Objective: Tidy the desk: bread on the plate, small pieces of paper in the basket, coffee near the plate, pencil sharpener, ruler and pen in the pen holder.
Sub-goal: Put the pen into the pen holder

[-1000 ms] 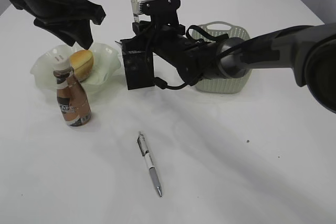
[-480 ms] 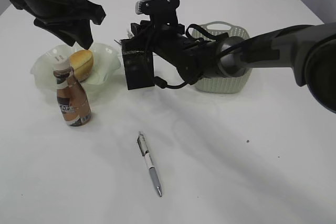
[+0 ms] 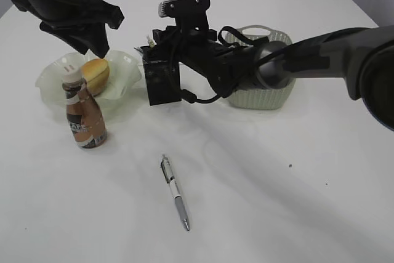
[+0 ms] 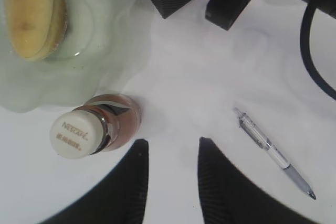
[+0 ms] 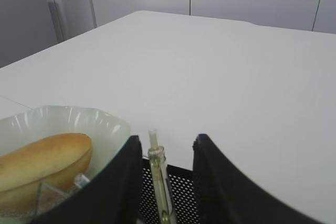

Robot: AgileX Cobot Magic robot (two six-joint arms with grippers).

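Black mesh of the pen holder (image 3: 162,80), upper middle of the exterior frame, has the ruler (image 5: 159,179) standing inside between your right gripper's (image 5: 167,174) parted, empty fingers, so lift straight up without snagging it, then fetch the pen (image 3: 175,192) lying lower centre.

The bread (image 3: 96,74) is golden-yellow on a pale green translucent plate (image 3: 52,81). The coffee (image 3: 84,115) is brown, white-capped. The pen holder (image 3: 162,83) is black dotted mesh; the basket (image 3: 265,97) sage-green.
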